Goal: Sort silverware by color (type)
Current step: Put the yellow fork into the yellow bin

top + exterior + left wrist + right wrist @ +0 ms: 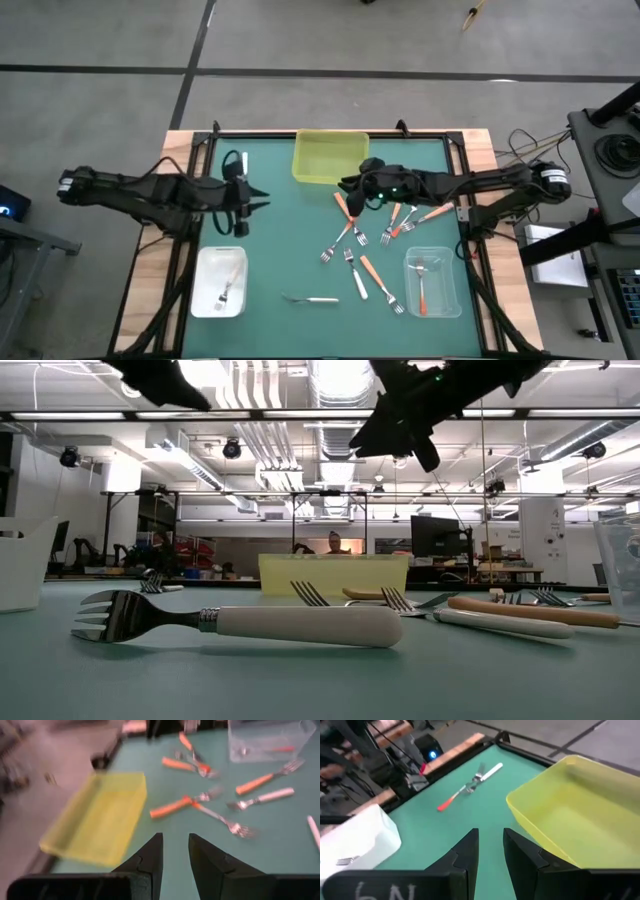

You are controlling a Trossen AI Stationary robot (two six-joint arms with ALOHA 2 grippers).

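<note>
Three bins on green desk (pixel 280 250): yellow bin (pixel 330 157) at far edge, white bin (pixel 220 282) near left with one fork inside, clear bin (pixel 432 281) near right with one orange fork inside. Both arms raised over desk. Left claw (pixel 258 197) above desk's left half, fingers (pixel 150 857) narrowly parted, nothing between. Right claw (pixel 348 183) just beside yellow bin, fingers (pixel 465 855) narrowly parted, nothing between. Forks (pixel 372 245) loose on desk, right of centre, between yellow and clear bins; white-handled fork (pixel 310 299) alone near front edge.
</note>
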